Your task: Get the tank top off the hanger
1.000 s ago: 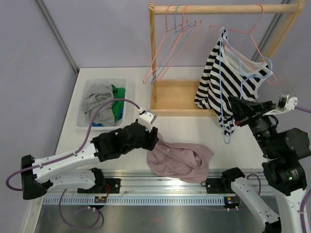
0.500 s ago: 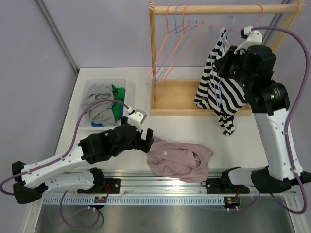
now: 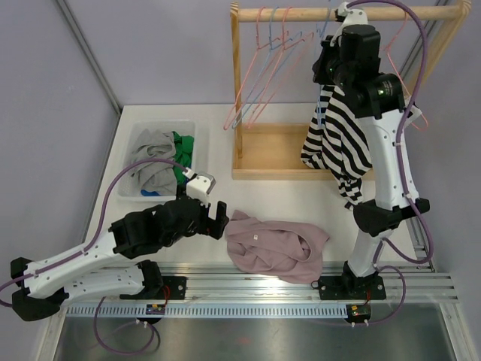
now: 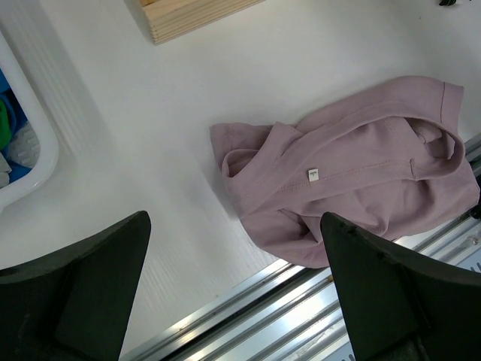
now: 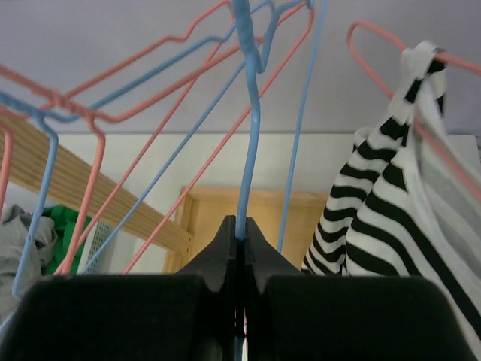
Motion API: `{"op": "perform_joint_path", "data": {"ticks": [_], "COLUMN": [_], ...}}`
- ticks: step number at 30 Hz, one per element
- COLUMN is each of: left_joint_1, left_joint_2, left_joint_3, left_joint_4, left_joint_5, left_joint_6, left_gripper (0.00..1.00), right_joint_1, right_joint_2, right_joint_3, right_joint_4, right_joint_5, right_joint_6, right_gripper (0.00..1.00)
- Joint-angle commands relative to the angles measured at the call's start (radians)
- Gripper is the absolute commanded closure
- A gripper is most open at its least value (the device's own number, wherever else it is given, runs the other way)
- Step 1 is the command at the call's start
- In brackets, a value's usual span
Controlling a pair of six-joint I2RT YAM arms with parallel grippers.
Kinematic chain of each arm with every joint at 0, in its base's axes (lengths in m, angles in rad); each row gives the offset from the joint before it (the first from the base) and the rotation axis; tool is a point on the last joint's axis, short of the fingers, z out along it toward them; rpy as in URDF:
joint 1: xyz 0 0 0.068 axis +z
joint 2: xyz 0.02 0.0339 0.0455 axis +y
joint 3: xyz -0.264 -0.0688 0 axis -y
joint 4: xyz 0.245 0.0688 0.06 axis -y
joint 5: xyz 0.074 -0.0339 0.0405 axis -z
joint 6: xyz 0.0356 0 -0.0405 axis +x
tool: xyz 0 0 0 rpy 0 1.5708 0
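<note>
A: Where do we find the tank top (image 3: 340, 139)?

B: We see it, striped black and white, hanging at the right side of the wooden rack (image 3: 235, 90). In the right wrist view one strap loops over the wire of a pink hanger (image 5: 373, 31), so it is on its hanger.

A: And the right end effector (image 5: 240, 228)?

B: We see it raised just under the rail (image 3: 293, 13). Its fingers are pressed together on the thin wire of a blue hanger (image 5: 252, 128), just left of the tank top. We cannot tell whether it touches the cloth.

A: What about the left end effector (image 4: 233, 226)?

B: It hovers well above the bench (image 3: 301, 197) with its fingers (image 4: 83, 286) wide apart. Under it we see a mauve shirt (image 4: 353, 173) lying crumpled near the front edge of the bench.

A: Anything else we can name?

B: A white bin (image 3: 126, 194) at the left of the bench holds grey and green clothes. We also see other hangers (image 3: 263, 68), pink and blue, on the rail to the left of the tank top.
</note>
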Motion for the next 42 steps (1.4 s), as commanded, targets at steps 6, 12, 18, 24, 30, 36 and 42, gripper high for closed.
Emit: {"op": "perform_joint_path", "data": {"ticks": [6, 12, 18, 24, 30, 36, 42], "left_joint_1": [-0.004, -0.005, -0.005, -0.007, -0.07, -0.128, -0.142], "left_joint_2": [-0.008, -0.03, 0.002, 0.082, 0.281, 0.502, 0.703], "left_joint_3": [0.006, -0.011, -0.02, -0.02, 0.023, 0.053, 0.085], "left_joint_4": [0.015, 0.023, 0.052, 0.13, 0.211, 0.322, 0.394], "left_joint_5": [-0.034, -0.032, -0.02, 0.02, 0.022, 0.035, 0.045], "left_joint_6": [-0.003, -0.013, -0.01, -0.04, -0.075, -0.106, -0.128], "left_gripper": [0.01, 0.01, 0.01, 0.01, 0.01, 0.01, 0.01], "right_joint_1": [0.192, 0.229, 0.25, 0.25, 0.25, 0.25, 0.25], "right_joint_2": [0.061, 0.124, 0.12, 0.046, -0.118, -0.339, -0.59], "right_joint_3": [-0.013, 0.036, 0.006, -0.085, -0.187, -0.315, -0.505], "right_joint_4": [0.034, 0.039, 0.048, 0.074, 0.076, 0.047, 0.057], "right_joint_5": [0.124, 0.094, 0.048, 0.086, 0.117, 0.12, 0.094], "right_joint_6": [-0.053, -0.038, -0.047, -0.049, -0.05, -0.049, -0.037], "right_gripper": [1.0, 1.0, 1.0, 0.91, 0.37, 0.0, 0.0]}}
